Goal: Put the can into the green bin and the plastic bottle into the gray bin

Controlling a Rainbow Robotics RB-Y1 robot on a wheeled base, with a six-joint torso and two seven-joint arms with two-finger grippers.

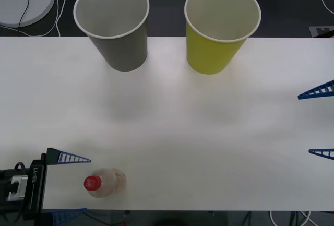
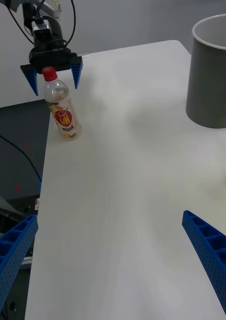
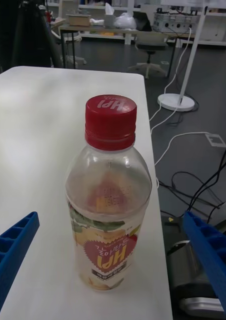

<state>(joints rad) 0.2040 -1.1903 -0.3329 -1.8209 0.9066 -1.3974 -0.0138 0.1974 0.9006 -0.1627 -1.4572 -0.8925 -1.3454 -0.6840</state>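
We find the left gripper (image 1: 73, 187) at the near left corner of the white bench (image 1: 172, 127), its two blue ribbed fingers spread wide apart and holding nothing. The plastic bottle (image 1: 104, 182) stands upright just ahead of that gripper, in line with the gap between the fingers but not yet between them; in the left wrist view the bottle (image 3: 109, 200) rises between the two finger tips with clear space on either side, red cap up, touching neither finger. It sits close to the near edge of the bench. We note the right gripper (image 1: 319, 121) at the right edge of the bench, well apart from the bottle, its fingers likewise spread wide and empty. The gray bin (image 1: 113, 25) and the green bin (image 1: 221, 26) stand upright side by side at the far edge, apart from each other and well away from both grippers. Both bins show white insides.
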